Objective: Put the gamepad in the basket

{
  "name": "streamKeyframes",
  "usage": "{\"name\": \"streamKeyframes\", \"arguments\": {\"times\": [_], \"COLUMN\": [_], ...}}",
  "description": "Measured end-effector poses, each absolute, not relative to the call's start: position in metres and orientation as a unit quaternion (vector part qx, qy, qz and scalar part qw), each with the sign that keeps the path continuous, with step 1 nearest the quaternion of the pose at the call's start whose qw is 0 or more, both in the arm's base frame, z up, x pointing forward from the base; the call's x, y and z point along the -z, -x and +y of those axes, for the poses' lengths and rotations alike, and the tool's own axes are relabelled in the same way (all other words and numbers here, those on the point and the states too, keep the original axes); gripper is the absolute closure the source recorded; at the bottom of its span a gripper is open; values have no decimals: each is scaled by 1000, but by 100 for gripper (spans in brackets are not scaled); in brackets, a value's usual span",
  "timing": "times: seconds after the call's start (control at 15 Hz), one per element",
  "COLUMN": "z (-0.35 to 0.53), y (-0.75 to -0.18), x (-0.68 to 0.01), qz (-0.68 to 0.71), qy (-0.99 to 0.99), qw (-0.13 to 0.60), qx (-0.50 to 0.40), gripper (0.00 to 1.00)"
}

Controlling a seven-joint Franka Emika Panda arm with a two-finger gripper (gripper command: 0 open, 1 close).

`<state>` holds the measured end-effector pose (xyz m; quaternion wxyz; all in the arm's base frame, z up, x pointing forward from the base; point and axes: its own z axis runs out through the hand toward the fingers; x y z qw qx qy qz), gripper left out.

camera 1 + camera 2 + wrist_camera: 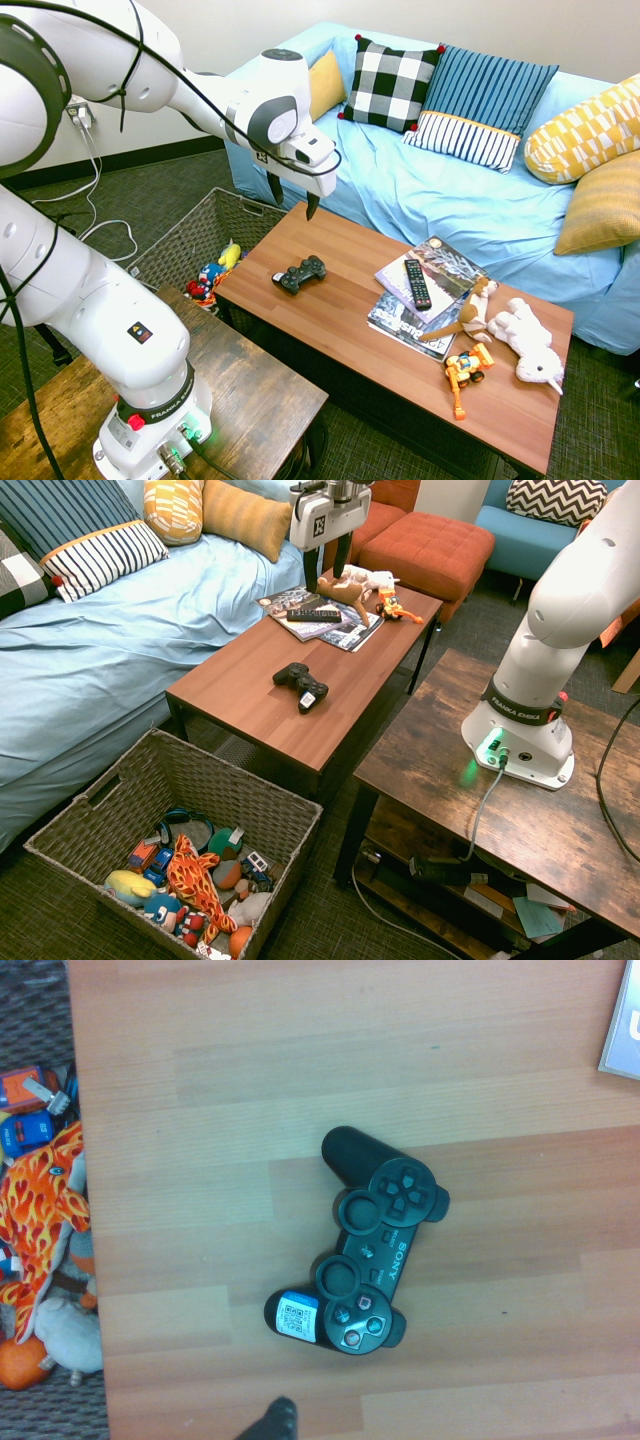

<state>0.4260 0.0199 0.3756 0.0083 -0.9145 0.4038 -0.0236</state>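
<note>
The black gamepad (300, 273) (302, 686) lies flat on the wooden coffee table (350, 320), near the table end closest to the basket. In the wrist view the gamepad (368, 1242) fills the middle, buttons up, with a small blue-and-white sticker on one horn. My gripper (293, 198) (327, 568) hangs open well above the table, over the gamepad and apart from it, with nothing between its fingers. The grey mesh-like basket (190, 235) (240, 780) stands on the floor just past that table end and holds several toys.
A slim black remote (417, 283) (313, 614) rests on stacked magazines (400, 320) further along the table, beside plush animals (530, 340) and an orange toy (465, 370). The blue sofa (450, 200) runs along the table's far side. A dark wood side table (480, 780) stands close by.
</note>
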Motion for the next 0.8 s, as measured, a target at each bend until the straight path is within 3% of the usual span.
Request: {"name": "streamKeyframes", "arguments": {"times": [0.4, 0.8], "z": [21, 26], "y": [-436, -457], "x": [-350, -270], "qz": [441, 505], "qy": [897, 863], "qw": [8, 5], "qx": [17, 0], "gripper": [0, 0]}}
